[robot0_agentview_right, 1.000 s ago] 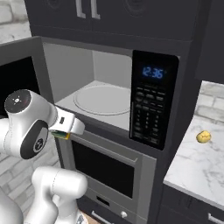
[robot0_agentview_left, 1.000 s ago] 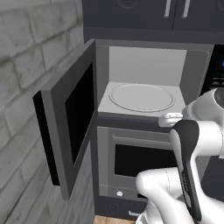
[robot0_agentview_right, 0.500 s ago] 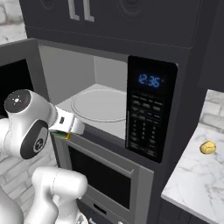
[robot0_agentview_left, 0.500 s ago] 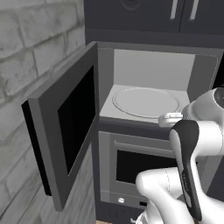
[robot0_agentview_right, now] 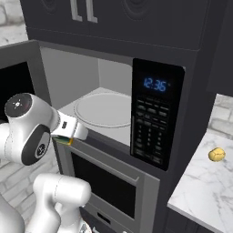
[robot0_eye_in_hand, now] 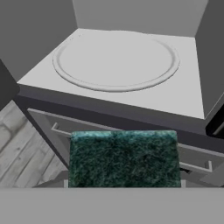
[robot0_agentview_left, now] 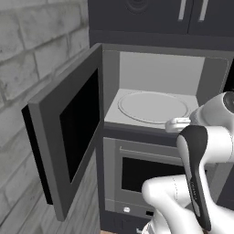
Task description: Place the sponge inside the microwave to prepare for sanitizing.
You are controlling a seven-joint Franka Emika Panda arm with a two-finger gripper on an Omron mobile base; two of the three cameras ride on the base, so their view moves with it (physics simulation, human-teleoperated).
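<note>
Grey microwave (robot0_agentview_left: 155, 87) cavity stands open in the left base view, door (robot0_agentview_left: 68, 137) swung wide to the left, round turntable (robot0_agentview_left: 153, 107) bare. Wrist sits at the front lip, right of centre; the hand itself is mostly hidden behind the forearm here.

Right base view: gripper (robot0_agentview_right: 73, 134) is just outside the cavity mouth at the lower left corner, level with the floor edge. Sponge (robot0_agentview_right: 63, 139) shows as a yellow-green sliver pinched in it. Keypad panel (robot0_agentview_right: 152, 118) sits to the right, oven (robot0_agentview_right: 113, 186) directly below. Small yellow lump (robot0_agentview_right: 216, 154) on the marble table is irrelevant, well apart.

Hand view: sponge (robot0_eye_in_hand: 124, 158), green scouring face up, sits in the jaws, which are part-closed on it. Turntable (robot0_eye_in_hand: 116, 59) is ahead and slightly above the sponge line.

To do it well, I'd say: raise a touch to clear the front sill, push straight in centred over the turntable, keep clear of the right wall, lower until the sponge is nearly touching, then release. Risk: clipping the sill and knocking the sponge loose.
</note>
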